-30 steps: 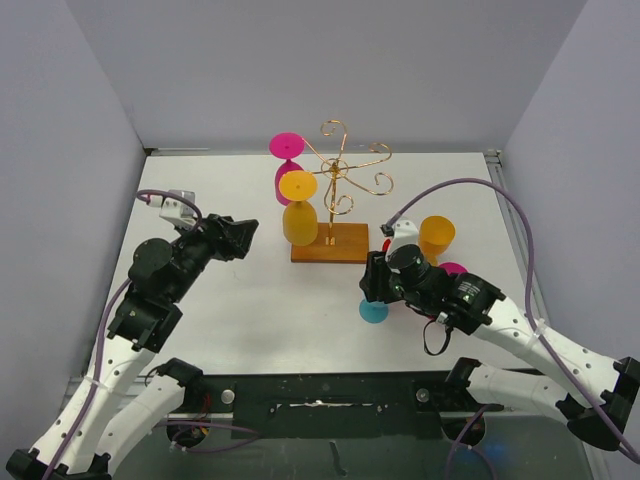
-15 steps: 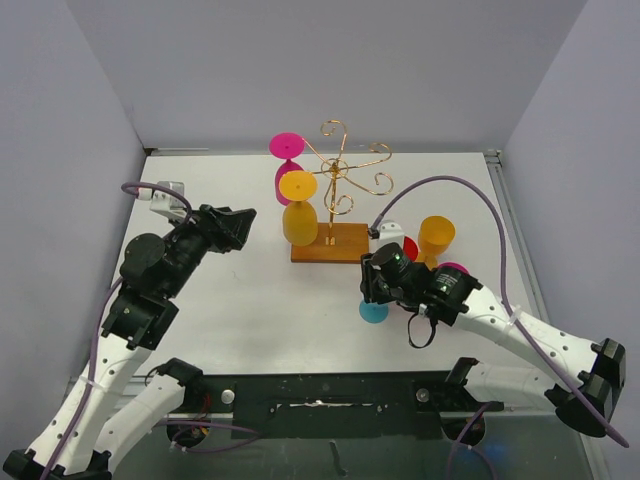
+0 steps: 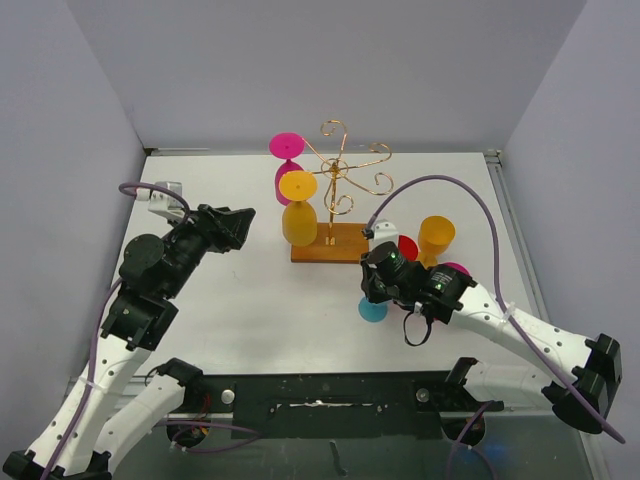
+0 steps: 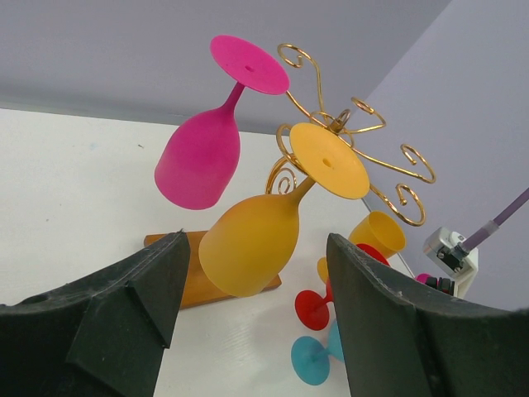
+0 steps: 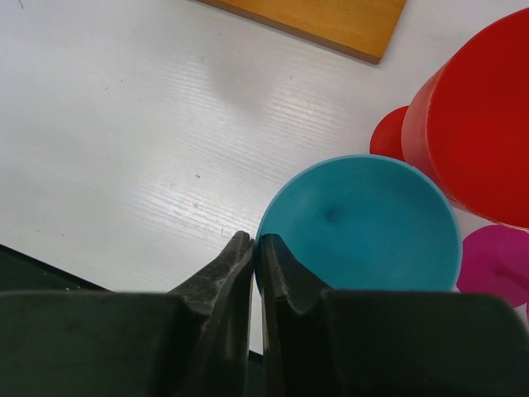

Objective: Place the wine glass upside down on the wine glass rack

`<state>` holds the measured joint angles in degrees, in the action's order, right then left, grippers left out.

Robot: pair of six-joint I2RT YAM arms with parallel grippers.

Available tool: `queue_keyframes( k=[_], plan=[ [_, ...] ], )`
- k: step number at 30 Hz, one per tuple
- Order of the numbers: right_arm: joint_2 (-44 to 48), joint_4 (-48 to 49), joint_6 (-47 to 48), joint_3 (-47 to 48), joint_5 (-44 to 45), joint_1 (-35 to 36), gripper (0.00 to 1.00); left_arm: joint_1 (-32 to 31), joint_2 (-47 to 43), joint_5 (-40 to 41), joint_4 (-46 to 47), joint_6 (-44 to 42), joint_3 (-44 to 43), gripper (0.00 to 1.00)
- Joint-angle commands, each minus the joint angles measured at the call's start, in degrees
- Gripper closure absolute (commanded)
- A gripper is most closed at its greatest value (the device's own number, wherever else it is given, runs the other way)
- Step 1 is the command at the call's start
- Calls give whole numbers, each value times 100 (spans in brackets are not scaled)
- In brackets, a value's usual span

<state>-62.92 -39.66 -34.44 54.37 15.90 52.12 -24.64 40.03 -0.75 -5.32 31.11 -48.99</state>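
Wine glass rack (image 3: pixel 340 245): gold wire, curled arms, brown wooden base; magenta glass (image 3: pixel 287 165) and orange glass (image 3: pixel 298 212) hang inverted on it. Left gripper (image 4: pixel 254 244) spread wide, left of rack. Teal wine glass (image 5: pixel 364 223) upright, near-right of rack; right gripper (image 5: pixel 254 241) pinches its rim.

Red glass (image 3: pixel 408 247) stood upright on white table (image 3: pixel 250 300). Orange glass (image 3: pixel 436 238) stood upright just right of red glass. Pink glass (image 3: pixel 455 268) sat just right & nearer, mostly hidden. Well left of red glass & farther back, 2 glasses hung bowl-down: hanging orange glass (image 3: pixel 298 220) in front, hanging pink glass (image 3: pixel 285 180) right behind. Lilac walls (image 3: pixel 300 70) beyond.
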Motion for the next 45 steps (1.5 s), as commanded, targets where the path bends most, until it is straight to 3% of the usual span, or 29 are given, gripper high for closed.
queue_keyframes(
  k=[1,13,18,23,27,33,38,45],
  plan=[
    [150,444,132,83,-241,-3,97,30,-52,42,189,59,-277,35],
    [762,1346,243,-39,-1119,-14,100,30,-147,71,147,303,-20,35],
    [818,2018,338,-40,-1387,12,100,30,-253,180,-179,898,138,35],
    [722,2749,687,-41,-448,614,100,30,-339,172,-1429,2271,387,35],
    [556,3381,972,-132,80,932,100,38,-458,94,-1824,3016,633,35],
    [371,4245,1456,-185,392,1205,100,47,-522,-61,-1707,3883,975,35],
    [243,4584,1663,-118,137,1255,100,97,-577,-504,-1377,4556,1291,34],
    [-143,4707,1703,127,-607,1256,100,144,-993,-1630,579,6925,2590,36]
  ],
)
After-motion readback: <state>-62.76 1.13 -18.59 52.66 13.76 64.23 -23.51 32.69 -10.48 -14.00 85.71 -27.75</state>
